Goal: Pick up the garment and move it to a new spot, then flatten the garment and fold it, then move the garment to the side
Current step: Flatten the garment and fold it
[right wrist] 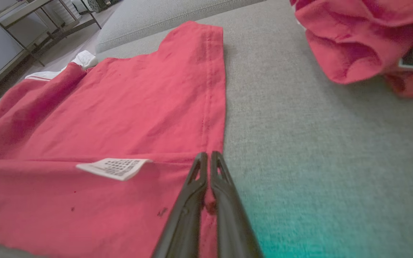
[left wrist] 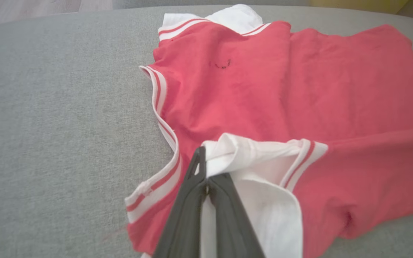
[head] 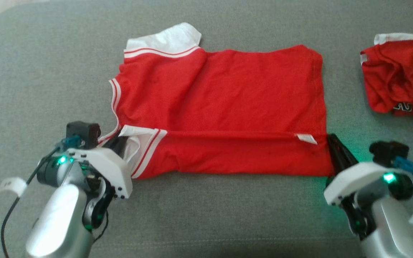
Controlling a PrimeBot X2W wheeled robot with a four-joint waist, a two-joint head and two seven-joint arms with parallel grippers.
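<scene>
**GARMENT HELD AT BOTH NEAR CORNERS: FOLD AXIS RUNS LEFT TO RIGHT**

The grey cushion (head: 48, 71) carries the work. The red garment (head: 228, 93) lies spread at its middle, long axis left to right, white-trimmed sleeves at the left end and hem at the right. A second red garment (head: 400, 79) sits crumpled at the far right, well apart from it; leave it alone.

Your left tool (left wrist: 204, 179) is closed on the white sleeve edge at the near left corner. Your right tool (right wrist: 208, 157) is closed on the red hem at the near right corner, with cloth pinched between its fingers. A white label (right wrist: 113, 167) lies on the near band, just left of the right tool.

Finding: the bulk of the garment lies on the far side of both tools, and the near band's edge runs straight between them. I judge that the coming move is to open both tools and let the folded near band go. Each arm is nearest its own corner, so neither should lead.
</scene>
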